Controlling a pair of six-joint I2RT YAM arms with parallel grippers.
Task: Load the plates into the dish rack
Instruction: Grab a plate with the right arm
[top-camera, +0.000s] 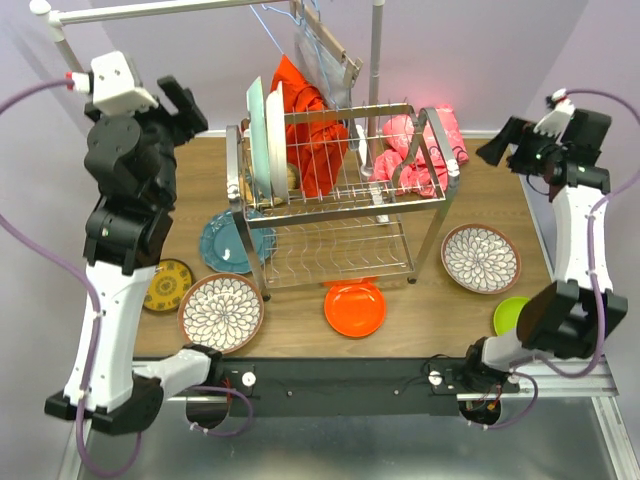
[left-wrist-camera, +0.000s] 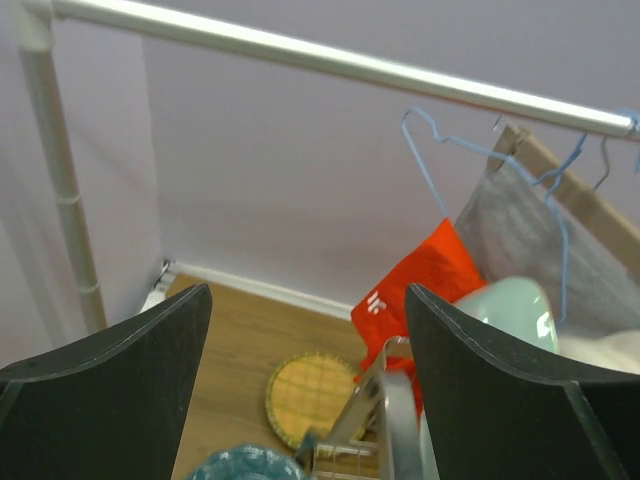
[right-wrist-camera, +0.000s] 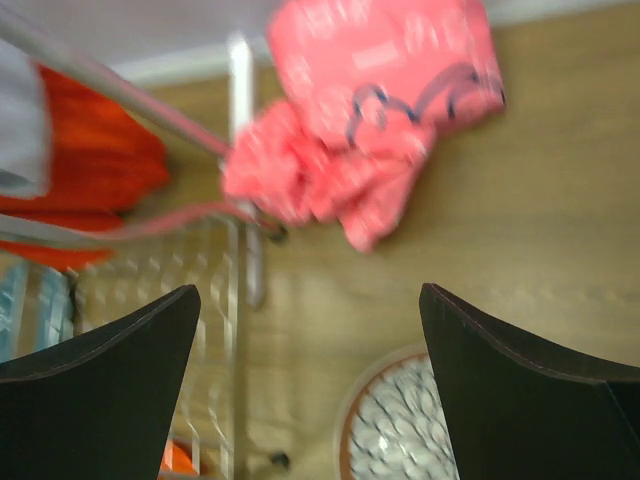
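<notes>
Jaws: I am holding both spread, empty.
Risk: reaching the floral plate (top-camera: 480, 258), maybe bumping the dish rack (top-camera: 345, 212).

Both arms raised, elbows bent, left gripper (top-camera: 183, 103) and right gripper (top-camera: 503, 142) empty, jaws spread wide

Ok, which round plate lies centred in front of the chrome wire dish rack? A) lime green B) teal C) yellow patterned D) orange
D: the round orange plate lies flat on the table, midway along the near side of the chrome wire dish rack.
</notes>
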